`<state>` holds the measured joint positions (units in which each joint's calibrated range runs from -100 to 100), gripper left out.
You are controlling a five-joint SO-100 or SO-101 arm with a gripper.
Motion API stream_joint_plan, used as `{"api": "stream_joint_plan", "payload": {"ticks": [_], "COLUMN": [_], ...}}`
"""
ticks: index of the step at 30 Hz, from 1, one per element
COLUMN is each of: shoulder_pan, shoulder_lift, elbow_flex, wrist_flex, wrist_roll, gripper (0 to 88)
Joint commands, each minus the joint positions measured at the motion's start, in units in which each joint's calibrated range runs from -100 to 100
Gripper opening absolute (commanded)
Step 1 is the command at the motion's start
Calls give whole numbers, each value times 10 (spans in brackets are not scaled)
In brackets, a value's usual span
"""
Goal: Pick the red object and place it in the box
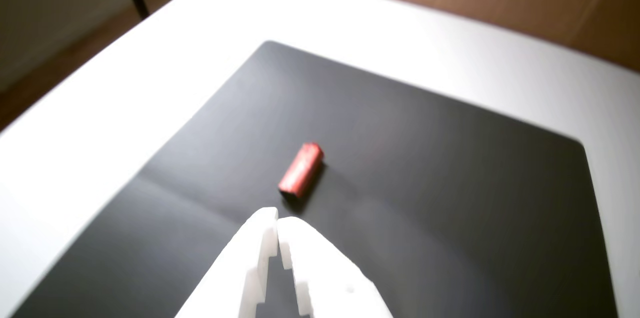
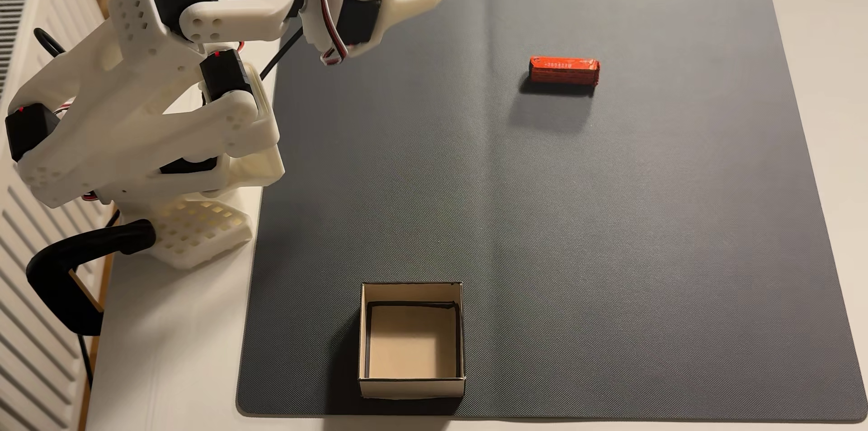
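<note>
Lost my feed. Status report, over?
Gripper shut, empty, short of red object. Object flat on mat. Box empty. Path clear.

White tabletop [image 2: 178, 365] w/ dark grey mat [image 2: 610, 248] laid flat on it, centre crease running top to bottom in fixed view. On mat: red object [image 2: 563, 70], upper right; box [image 2: 412, 386], open-topped, nr bottom edge, well apart from it. On bare tabletop, left of mat: arm base [image 2: 197, 229], black clamp [image 2: 70, 271] beside it.
</note>
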<state>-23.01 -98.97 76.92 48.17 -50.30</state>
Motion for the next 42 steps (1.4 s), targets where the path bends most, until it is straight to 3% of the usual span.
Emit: {"api": "stream_joint_plan", "payload": {"ticks": [1,5,13,21,26,31,42], "shoulder_pan": [-26,-22,24,22,10,5,-25], "shoulder_lift": [-2,63,374,639,740,818,923], "elbow_flex": [14,20,-147,-164,-171,-188,-277], "wrist_flex": [-91,-112,-119,-316,-403,-466,-466], "wrist_roll": [-11,-56,-56,-58,-60,-61,-78], "gripper": [8,11,23,240,309,314,314]}}
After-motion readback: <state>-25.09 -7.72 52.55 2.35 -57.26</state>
